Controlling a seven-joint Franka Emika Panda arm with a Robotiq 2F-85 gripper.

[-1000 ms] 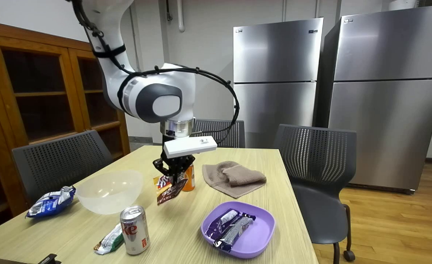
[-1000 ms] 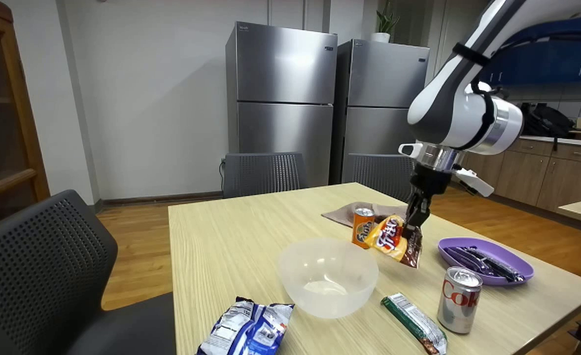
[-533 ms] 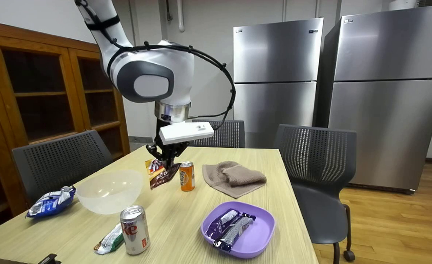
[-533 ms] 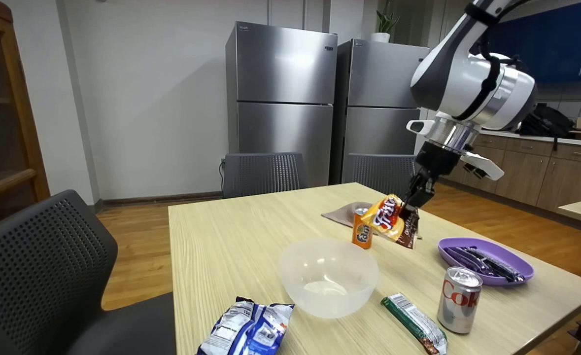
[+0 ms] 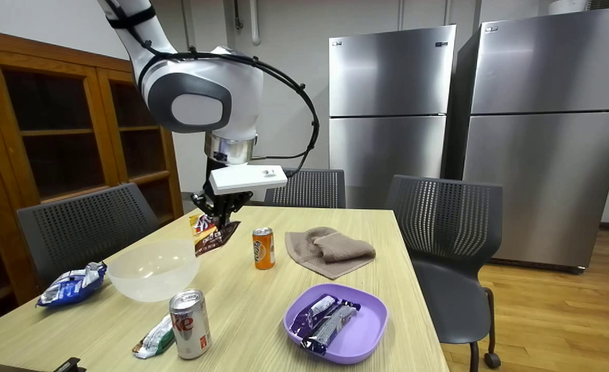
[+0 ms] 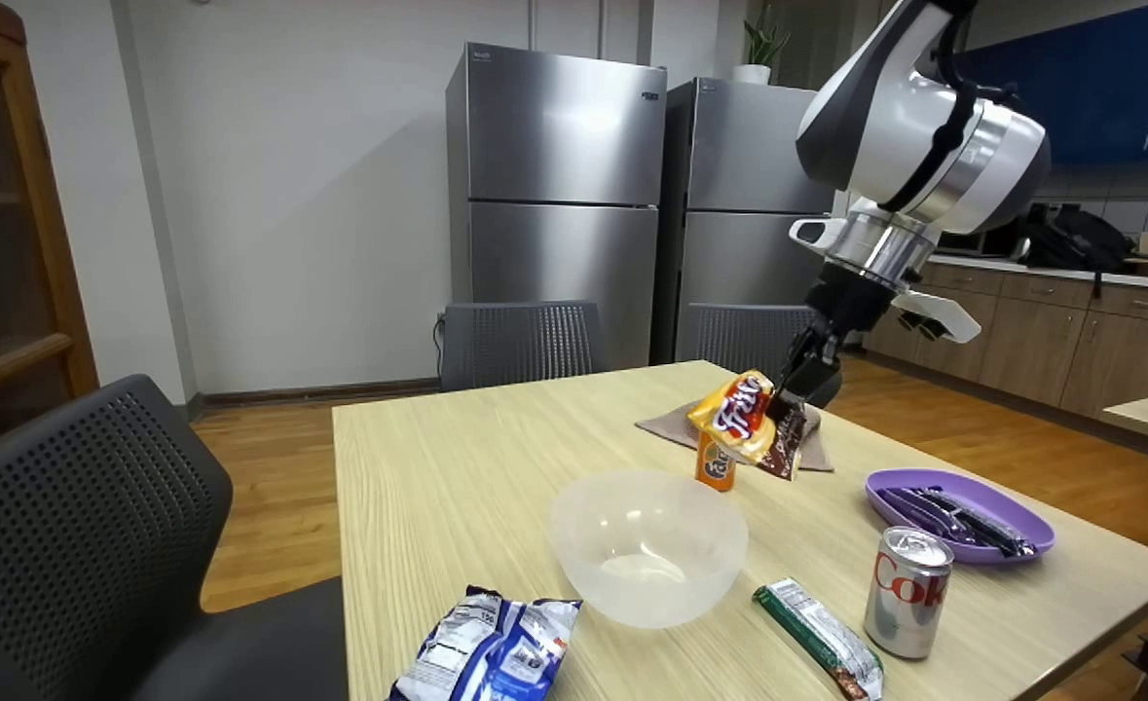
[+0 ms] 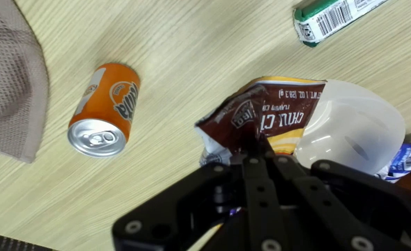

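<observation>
Fritos bag (image 7: 290,106) is pinched in the gripper (image 7: 263,150), jaws narrow on its crumpled wrapper; it hangs tilted above the table (image 7: 177,59). Wrist view: bag right of center, overlapping the frosted bowl (image 7: 376,118); orange Fanta can (image 7: 104,104) upright at left, taupe towel (image 7: 8,83) on the left edge, green-wrapped bar (image 7: 334,19) upper right. In an exterior view, silver Coke can (image 6: 908,594) sits lower right, purple plate (image 6: 1007,506) just beyond it.

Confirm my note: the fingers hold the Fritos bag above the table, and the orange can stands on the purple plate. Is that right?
Not quite: in an exterior view the orange can stands directly on the table, apart from the purple plate. The rest holds: the fingers hold the Fritos bag above the table.
</observation>
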